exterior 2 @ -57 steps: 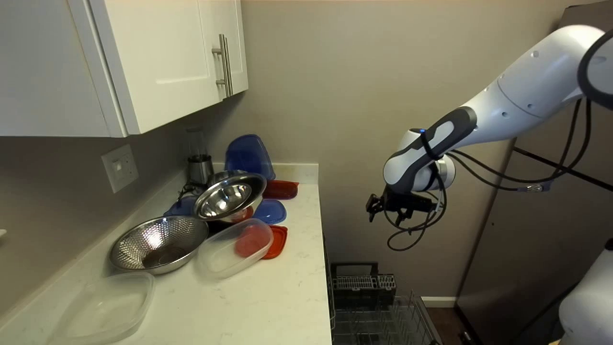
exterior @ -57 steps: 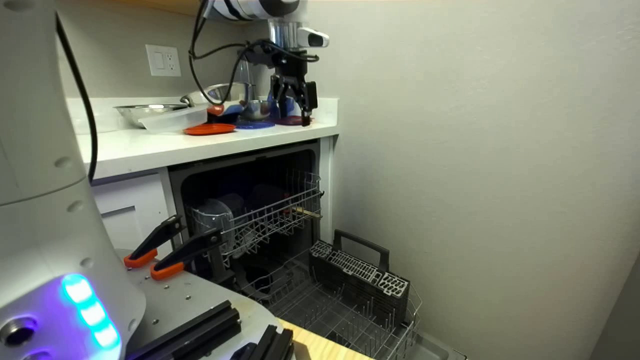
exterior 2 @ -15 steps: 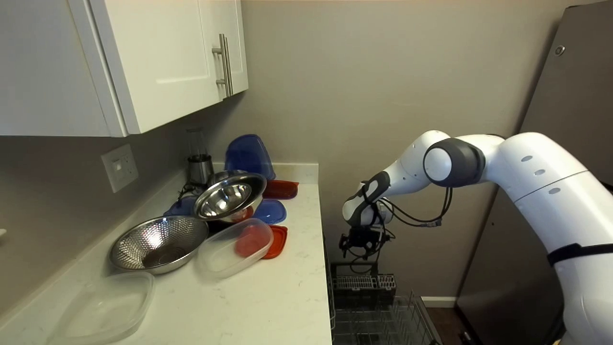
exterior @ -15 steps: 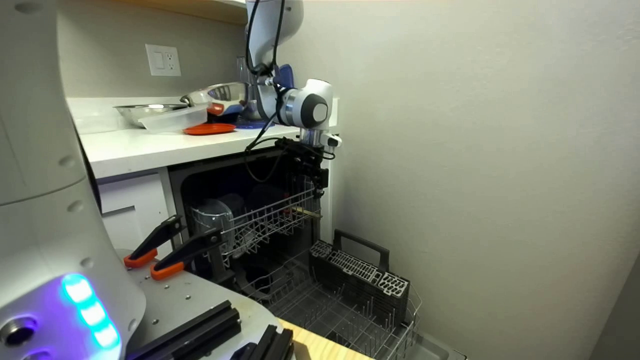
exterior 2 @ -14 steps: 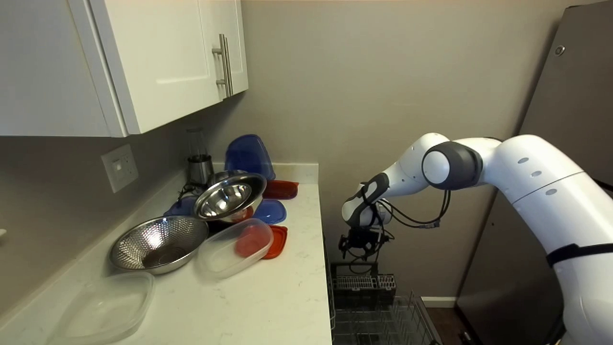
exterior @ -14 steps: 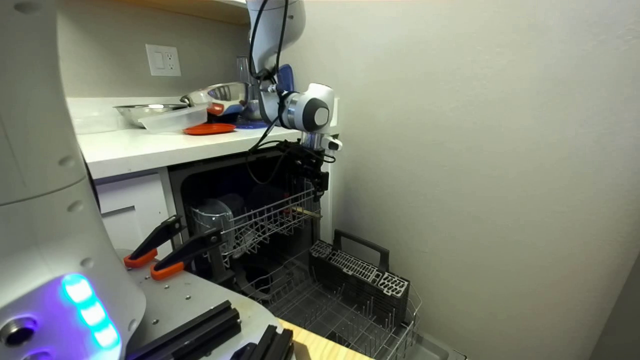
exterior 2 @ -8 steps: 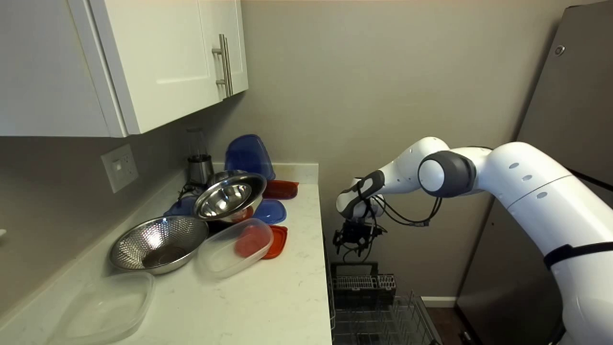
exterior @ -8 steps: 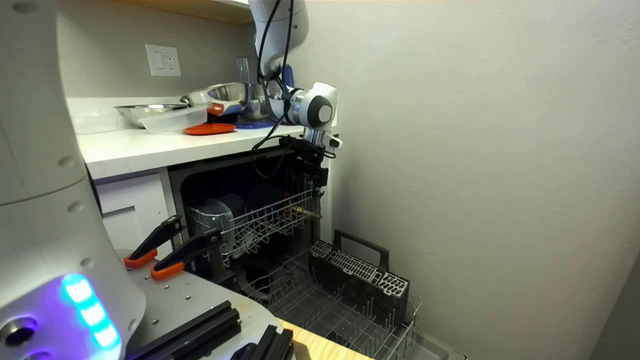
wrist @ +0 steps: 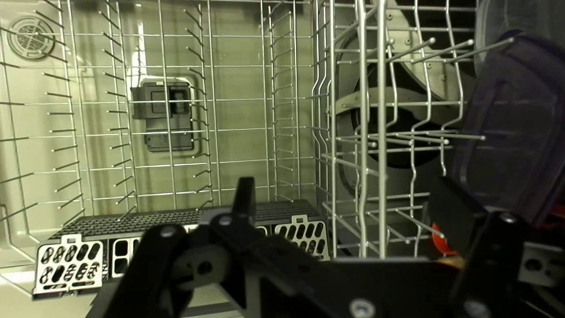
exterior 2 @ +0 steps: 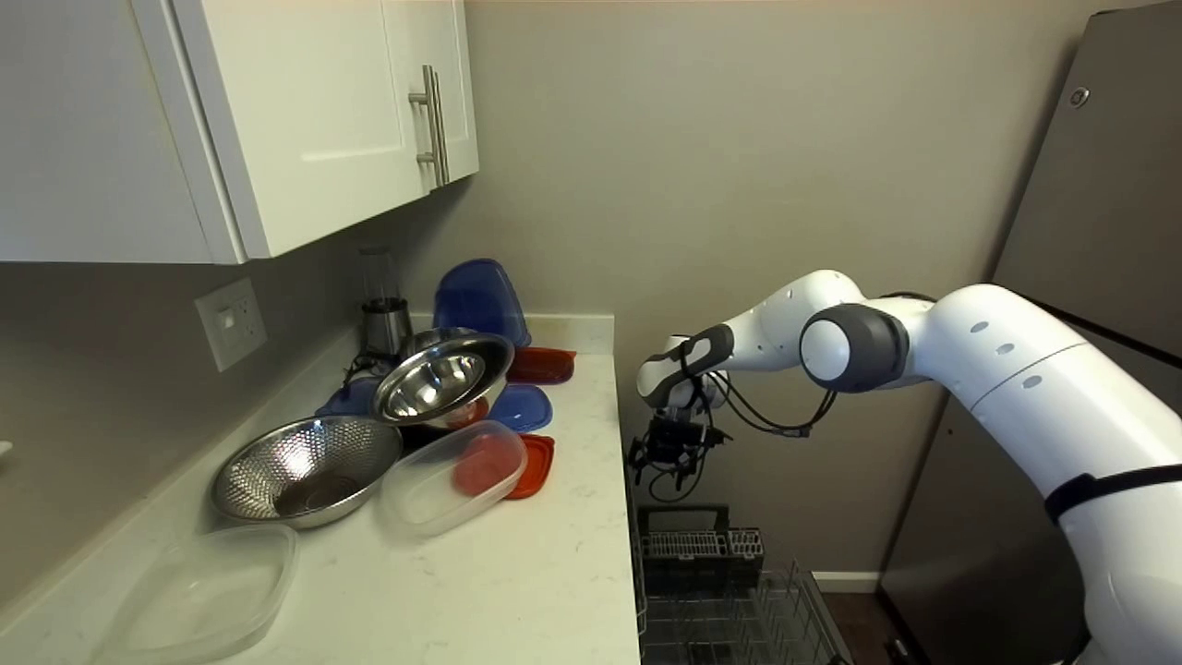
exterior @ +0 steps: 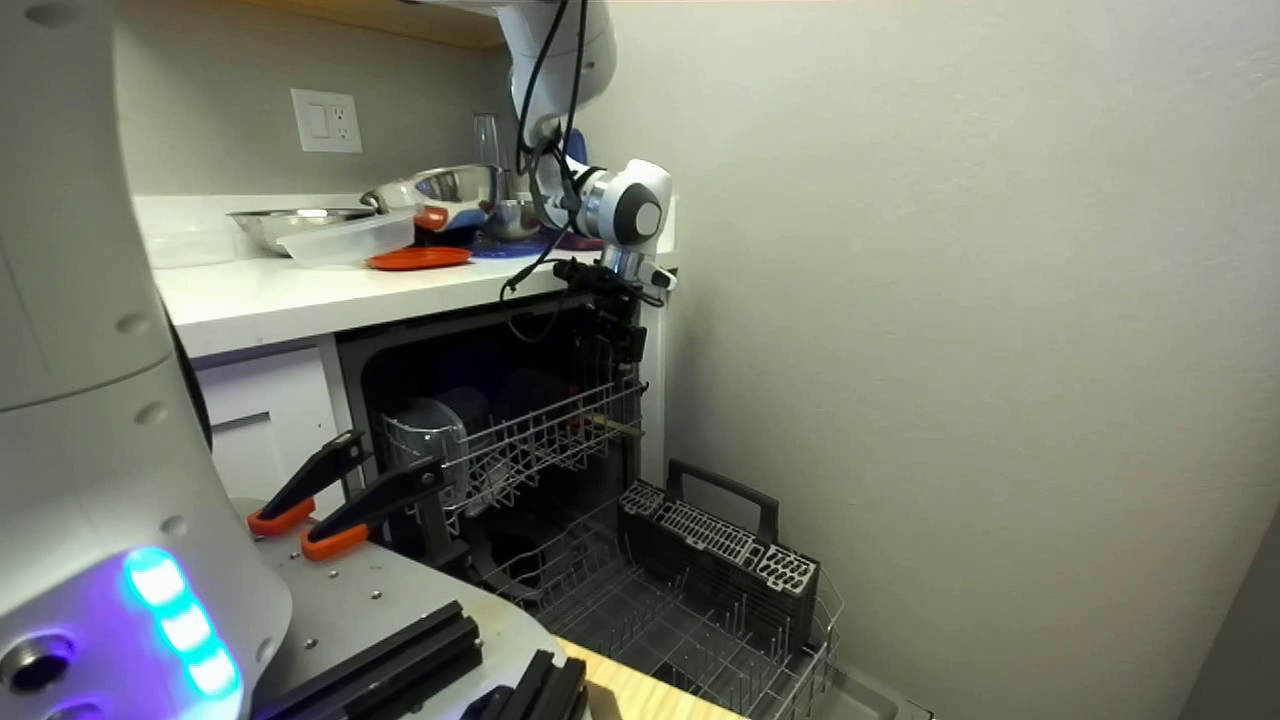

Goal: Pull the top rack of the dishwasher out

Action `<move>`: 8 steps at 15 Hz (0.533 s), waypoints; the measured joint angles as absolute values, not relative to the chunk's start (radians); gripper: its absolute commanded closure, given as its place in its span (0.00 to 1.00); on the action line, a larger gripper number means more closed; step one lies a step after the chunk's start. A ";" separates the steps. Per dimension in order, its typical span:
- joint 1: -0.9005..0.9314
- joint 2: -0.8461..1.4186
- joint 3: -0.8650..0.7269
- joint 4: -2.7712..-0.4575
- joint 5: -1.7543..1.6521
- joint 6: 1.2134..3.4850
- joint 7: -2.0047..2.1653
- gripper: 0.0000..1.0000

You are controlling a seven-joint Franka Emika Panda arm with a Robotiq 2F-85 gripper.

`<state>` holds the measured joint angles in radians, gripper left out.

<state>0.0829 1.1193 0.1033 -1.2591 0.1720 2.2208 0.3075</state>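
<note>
The dishwasher (exterior: pixel 352 385) is open under the counter. Its top rack (exterior: pixel 540 440), grey wire, sits mostly inside the dark cavity and holds a clear container (exterior: pixel 425 430). In the wrist view the top rack's front rail (wrist: pixel 382 132) runs up and down the picture. My gripper (exterior: pixel 622 358) is open and empty, pointing down just above the rack's far front corner. In the wrist view the gripper (wrist: pixel 348 194) has its fingers on either side of the rail, with no contact visible. It also shows in an exterior view (exterior 2: pixel 658 478), where the counter hides the top rack.
The lower rack (exterior: pixel 690 640) is pulled out below, with a black cutlery basket (exterior: pixel 720 550). The counter (exterior 2: pixel 554 573) carries bowls, lids and clear tubs. A wall (exterior: pixel 900 350) stands close beside the dishwasher. Clamps (exterior: pixel 375 505) stick out near the robot base.
The arm came down from counter height to the rack's front. Over the last second my gripper has risen slightly and moved toward the counter. The top rack has not moved.
</note>
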 measured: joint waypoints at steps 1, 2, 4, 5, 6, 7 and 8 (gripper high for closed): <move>0.082 1.143 0.106 -1.238 0.177 2.217 0.306 0.00; 0.082 1.169 0.109 -1.216 0.186 2.215 0.303 0.00; 0.080 1.223 0.117 -1.171 0.201 2.215 0.297 0.00; 0.078 1.248 0.121 -1.149 0.209 2.214 0.293 0.00; 0.077 1.272 0.124 -1.127 0.214 2.213 0.291 0.00; 0.076 1.293 0.126 -1.106 0.218 2.211 0.291 0.00; 0.075 1.314 0.129 -1.085 0.222 2.208 0.290 0.00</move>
